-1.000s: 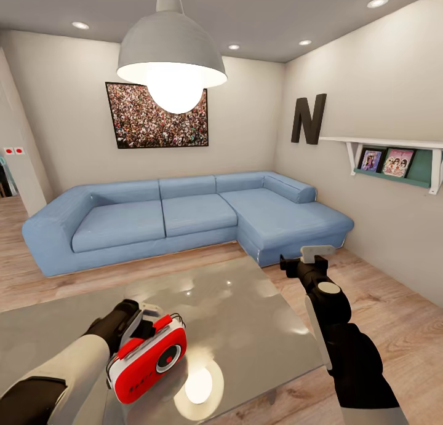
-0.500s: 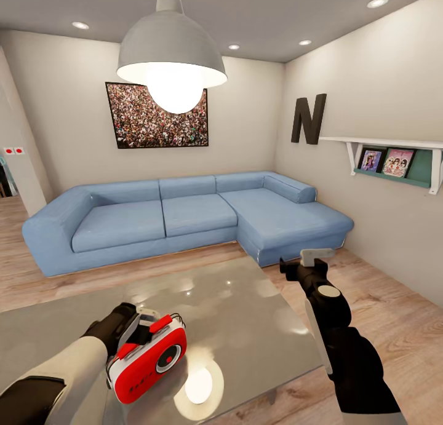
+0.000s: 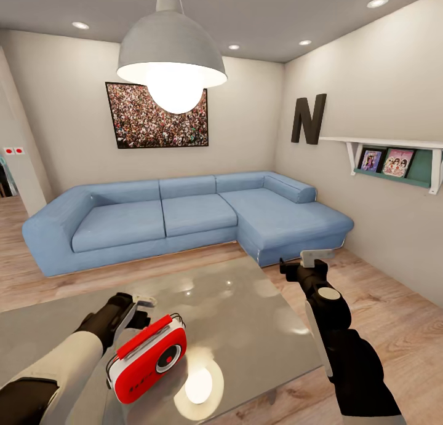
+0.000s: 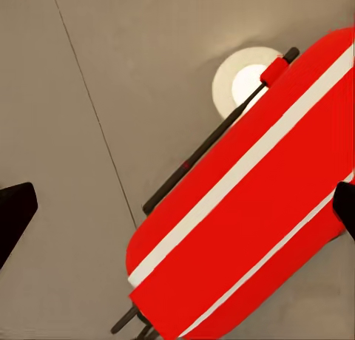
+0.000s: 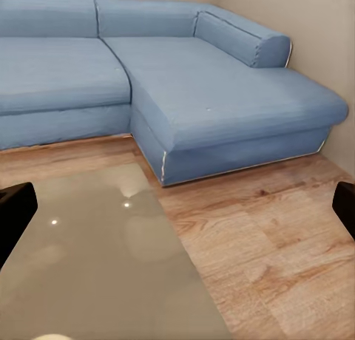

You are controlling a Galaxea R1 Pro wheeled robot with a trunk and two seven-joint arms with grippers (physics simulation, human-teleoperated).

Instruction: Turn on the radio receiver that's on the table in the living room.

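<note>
Standing near the front edge of the grey worktop (image 3: 246, 314), the radio receiver (image 3: 147, 365) leans a little, its round dial facing the robot, a lamp glare on the glossy top just beside it. The left hand (image 3: 136, 311) hovers just behind and above the radio, its fingers spread wide with nothing between them; in the left wrist view the red body (image 4: 251, 207) and thin wire handle (image 4: 214, 137) lie below, apart from both dark fingertips (image 4: 15, 214). The right hand (image 3: 307, 262) hangs over the worktop's right edge, also wide open and holding nothing, with wood floor (image 5: 266, 244) under it. Most of the worktop beyond the radio lies bare. A strip of plank floor runs between the worktop's far edge and the blue sofa (image 3: 184, 216), and wider floor opens to the right. On the right wall a white shelf (image 3: 394, 145) holds two picture frames (image 3: 387, 162), beside a black letter N (image 3: 309, 119).
</note>
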